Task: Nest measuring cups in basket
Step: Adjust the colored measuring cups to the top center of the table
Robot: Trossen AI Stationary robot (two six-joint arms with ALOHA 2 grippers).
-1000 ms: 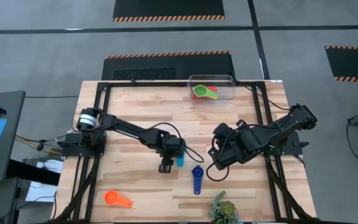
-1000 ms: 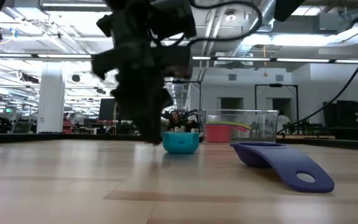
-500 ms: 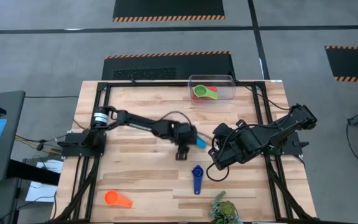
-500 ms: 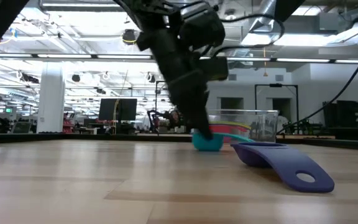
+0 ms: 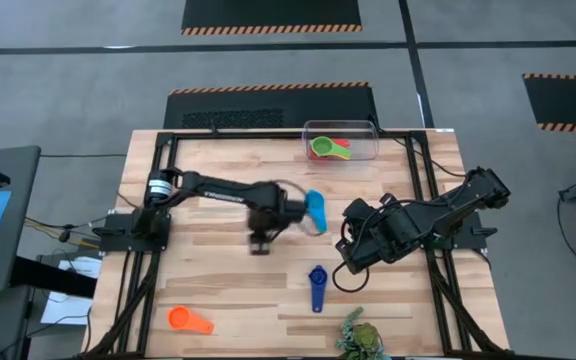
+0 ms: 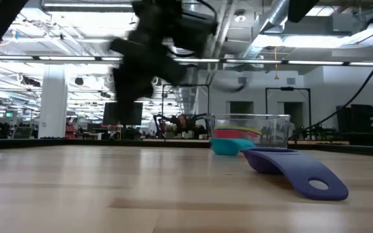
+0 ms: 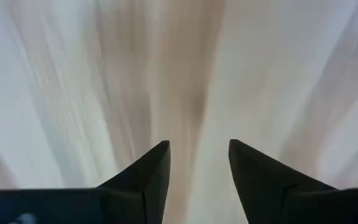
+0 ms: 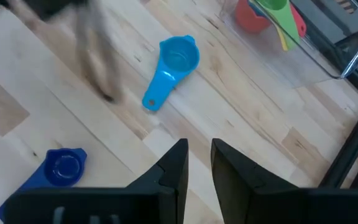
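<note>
Three loose measuring cups lie outside the basket (image 5: pixel 341 145), which sits at the table's twelve-o'clock edge and already holds a nested stack — green, yellow and red show through its clear wall. Left to gather, by my reading: the light blue cup (image 5: pixel 317 210) near mid-table, the dark blue cup (image 5: pixel 317 287) toward six o'clock, and the orange cup (image 5: pixel 188 320) near the seven-o'clock corner. The left gripper (image 5: pixel 258 240) hangs above bare wood with its fingers apart and nothing between them; the light blue cup lies free on the table at about two o'clock from it, close but not touching. The right gripper (image 8: pixel 197 163) waits at the three-o'clock side — fingers slightly parted, empty — with that same cup lying in front of it.
</note>
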